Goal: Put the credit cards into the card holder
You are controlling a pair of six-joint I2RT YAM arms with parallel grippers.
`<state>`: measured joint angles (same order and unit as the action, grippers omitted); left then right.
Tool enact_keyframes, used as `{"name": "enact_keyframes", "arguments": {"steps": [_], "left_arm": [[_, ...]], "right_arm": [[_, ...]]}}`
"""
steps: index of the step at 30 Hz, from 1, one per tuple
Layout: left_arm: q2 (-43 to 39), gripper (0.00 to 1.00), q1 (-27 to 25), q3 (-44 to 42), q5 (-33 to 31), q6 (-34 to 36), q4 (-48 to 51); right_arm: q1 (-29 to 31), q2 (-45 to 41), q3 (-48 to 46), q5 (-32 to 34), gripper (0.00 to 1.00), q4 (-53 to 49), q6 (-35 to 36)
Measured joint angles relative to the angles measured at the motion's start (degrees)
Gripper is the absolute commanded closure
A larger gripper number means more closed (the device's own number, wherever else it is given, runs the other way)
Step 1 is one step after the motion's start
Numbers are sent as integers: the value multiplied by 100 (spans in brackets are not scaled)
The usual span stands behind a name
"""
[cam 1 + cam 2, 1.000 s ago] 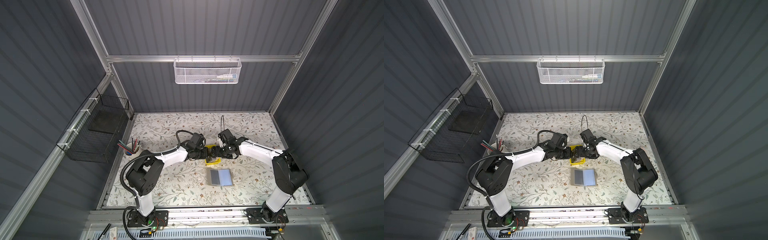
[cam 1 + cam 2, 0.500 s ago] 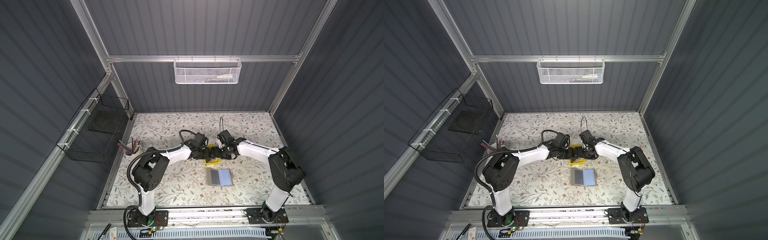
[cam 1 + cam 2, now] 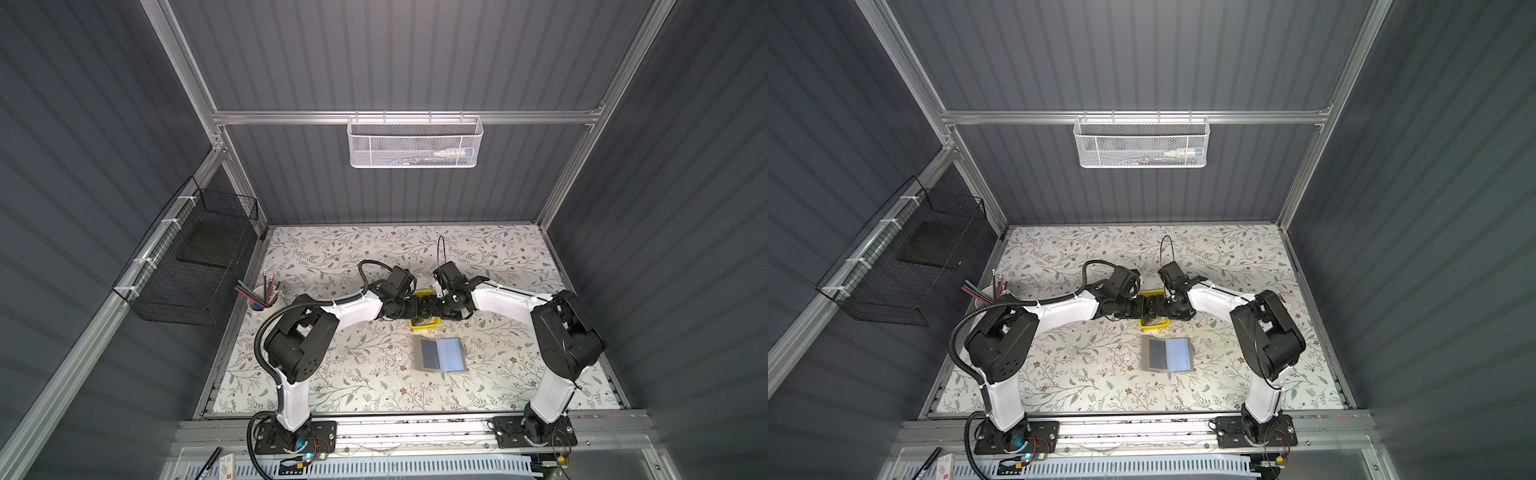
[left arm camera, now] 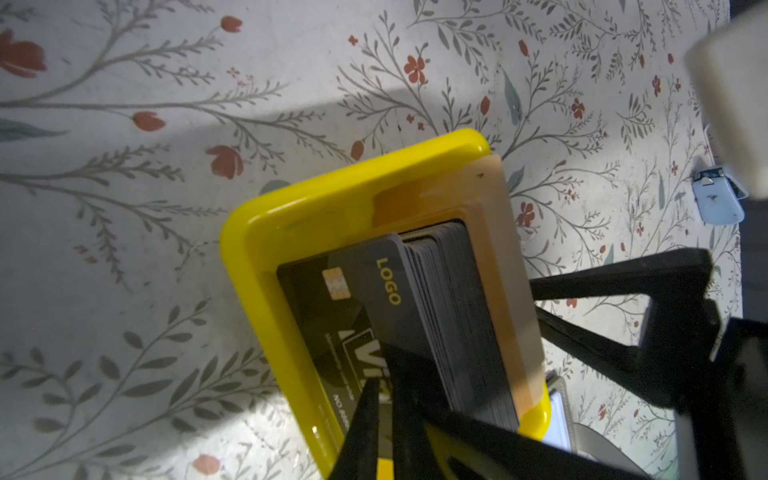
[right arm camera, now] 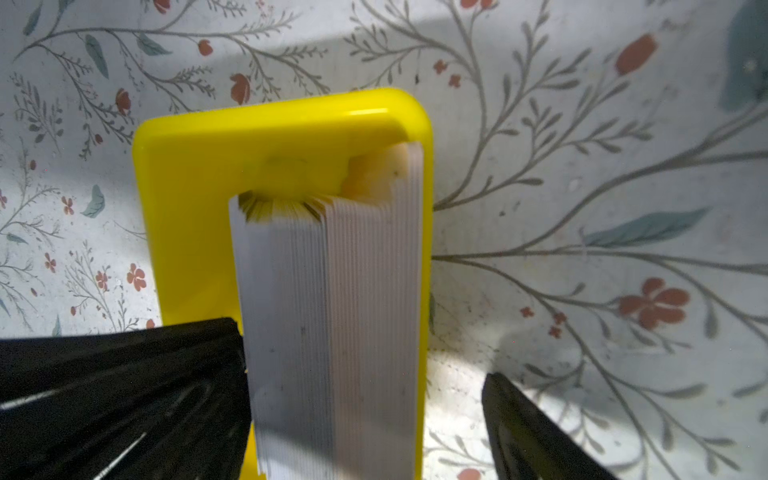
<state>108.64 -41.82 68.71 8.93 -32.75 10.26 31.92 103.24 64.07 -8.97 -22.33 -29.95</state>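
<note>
Currently listed: credit cards (image 4: pixel 453 316), a thick pack standing on edge and leaning against one long wall of a yellow tray (image 4: pixel 299 208) on the floral table (image 3: pixel 332 374). Their faces are mostly black with gold "LOGO" and white "VIP" print, their edges pale, and a tan card sits on the side of the pack away from the pinch. Card holder (image 3: pixel 440 353): grey, lying open and flat on the table near the tray but apart from it, bluish sleeves up, no card visible in it. Left gripper (image 4: pixel 380 374): jaws all but closed, pinching the foremost black card or two at one edge; how many cannot be told. Right gripper (image 5: pixel 363 357): jaws spread wide astride the pack, one finger just beside the pack's face, the other outside the tray wall and clear of it; holding nothing. Handling, as judged: each card is light, stiff yet springy and glossy, likely to slip or come away in pairs, and not fragile. Best hold: a free edge or corner, pinched flat across both faces, the pack steadied meanwhile.
</note>
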Motion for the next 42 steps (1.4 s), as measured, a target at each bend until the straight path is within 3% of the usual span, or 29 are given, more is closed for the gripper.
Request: {"name": "enact_keyframes", "arguments": {"steps": [22,26,35,42], "left_arm": [[2,85,-9,-144,181,-184,-356],[2,85,-9,-192,232,-247,-472],[2,85,-9,-245,247,-304,-599],[2,85,-9,-275,249,-306,-660]], "right_arm": [[-229,-518,2,166,15,-284,188],[-232,-846,-87,131,24,-280,170],[-232,-1287,-365,-334,62,2,-44],[-223,-1025,-367,-654,70,284,-149]]}}
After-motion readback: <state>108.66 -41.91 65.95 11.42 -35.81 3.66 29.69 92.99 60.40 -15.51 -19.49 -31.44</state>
